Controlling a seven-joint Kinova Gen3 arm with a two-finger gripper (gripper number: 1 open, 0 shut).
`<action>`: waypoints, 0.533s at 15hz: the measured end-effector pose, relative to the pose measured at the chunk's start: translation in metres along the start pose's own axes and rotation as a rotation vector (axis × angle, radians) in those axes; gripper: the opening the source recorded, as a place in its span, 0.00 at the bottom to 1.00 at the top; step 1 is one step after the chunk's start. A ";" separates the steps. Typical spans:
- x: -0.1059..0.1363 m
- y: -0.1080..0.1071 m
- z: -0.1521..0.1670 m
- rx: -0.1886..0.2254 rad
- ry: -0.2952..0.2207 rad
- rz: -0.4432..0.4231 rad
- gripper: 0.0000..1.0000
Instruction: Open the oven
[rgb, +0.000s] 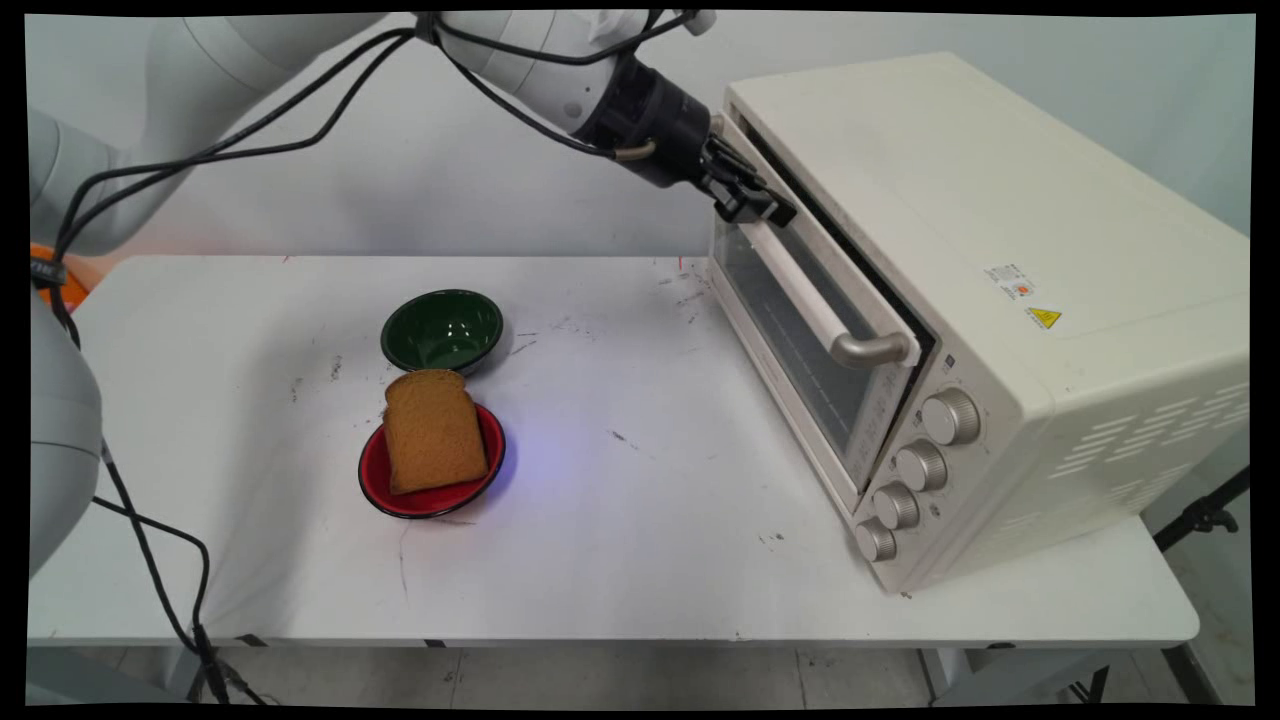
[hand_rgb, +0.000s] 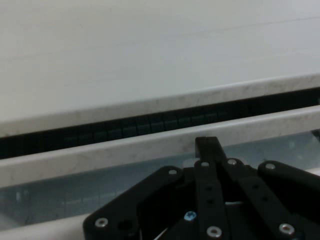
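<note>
From above, my black two-finger gripper (rgb: 765, 205) is at the top edge of the cream metal toaster oven's (rgb: 1000, 300) glass door (rgb: 800, 340), above its handle (rgb: 830, 315). In my hand view, my fingers (hand_rgb: 207, 150) are pressed together against the door (hand_rgb: 75, 190).

The white arm is reaching in from the upper left, its forearm slanting down toward the right, black cables drooping beneath it. The black gripper (rgb: 755, 200) is pointing down and right, its 2 fingers (hand_rgb: 207, 150) lying pressed together, closed, with the linkage folded in behind them.
</note>
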 end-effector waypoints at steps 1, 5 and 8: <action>-0.001 0.000 -0.002 0.000 -0.002 0.001 0.00; -0.007 0.003 -0.012 0.000 -0.008 0.001 0.00; -0.011 0.005 -0.020 -0.002 -0.013 -0.002 0.00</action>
